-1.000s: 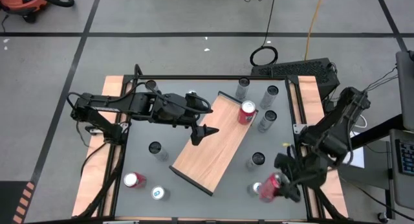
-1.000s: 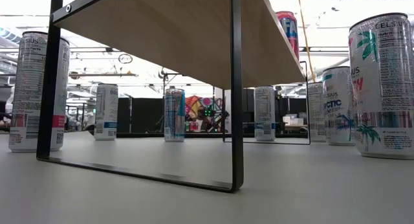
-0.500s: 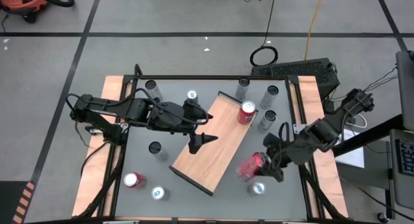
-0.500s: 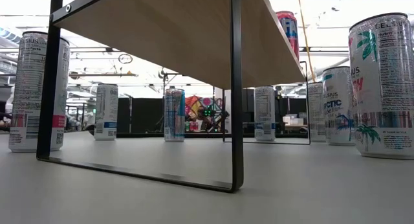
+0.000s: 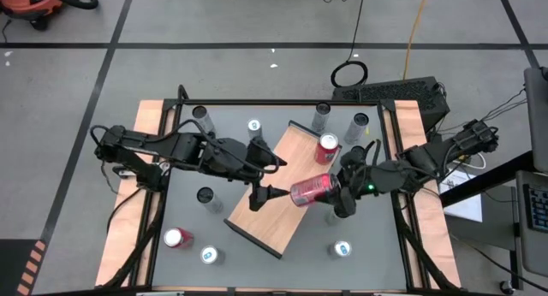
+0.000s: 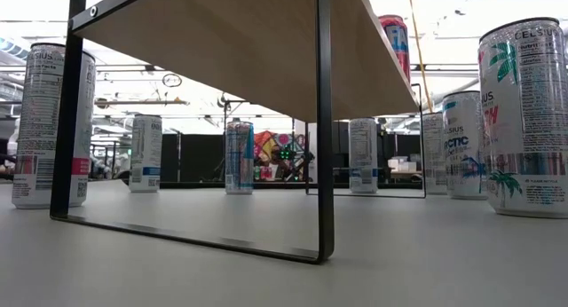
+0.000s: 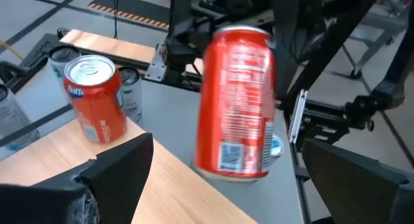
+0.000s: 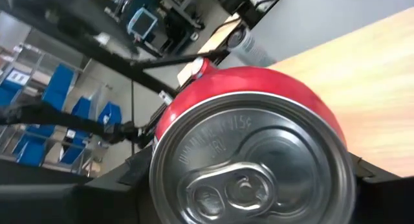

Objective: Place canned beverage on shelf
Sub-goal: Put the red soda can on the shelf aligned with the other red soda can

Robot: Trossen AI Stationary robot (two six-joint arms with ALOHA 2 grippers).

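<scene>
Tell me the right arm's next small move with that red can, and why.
Probably move it left between the open left gripper's fingers, to hand it over: the right gripper holds the red drink can tilted above the light-brown wooden shelf, near the red can already standing there.

**Red can held over the shelf's edge, second red can already standing on it**

The shelf (image 5: 282, 189) is a flat light-brown wooden board with thin black strips on its short ends, lying diagonally across the grey table on a black frame. A red can (image 5: 327, 149) stands upright on it near its far corner, silver top up. A second red can (image 5: 312, 190) is off the board, tipped on its side above the shelf's right long edge, gripped by the right gripper (image 5: 338, 192); its silver pull-tab top (image 8: 252, 169) faces that arm's wrist camera
</scene>
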